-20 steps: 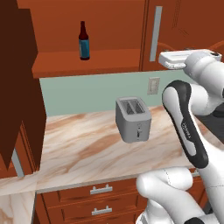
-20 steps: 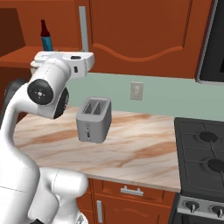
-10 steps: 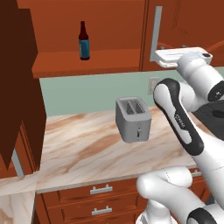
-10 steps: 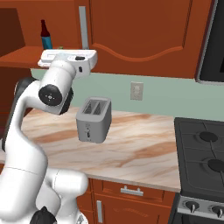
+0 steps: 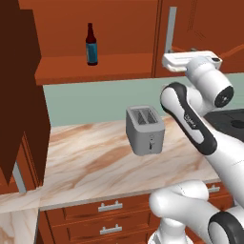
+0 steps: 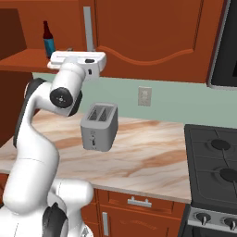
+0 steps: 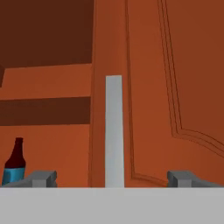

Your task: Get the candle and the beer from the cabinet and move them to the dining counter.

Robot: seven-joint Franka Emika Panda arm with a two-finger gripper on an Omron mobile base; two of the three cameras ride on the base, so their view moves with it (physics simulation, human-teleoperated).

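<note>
Gripper jaws wide apart, empty, facing the cabinet door handle. Beer stands upright left of your fingers. Glass: rigid, slick, breakable; you'd best clamp the labelled body.

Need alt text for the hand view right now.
The open gripper faces a closed cabinet door, its grey bar handle centred between the fingertips. At lower left, the beer stands in the open cabinet bay.
</note>
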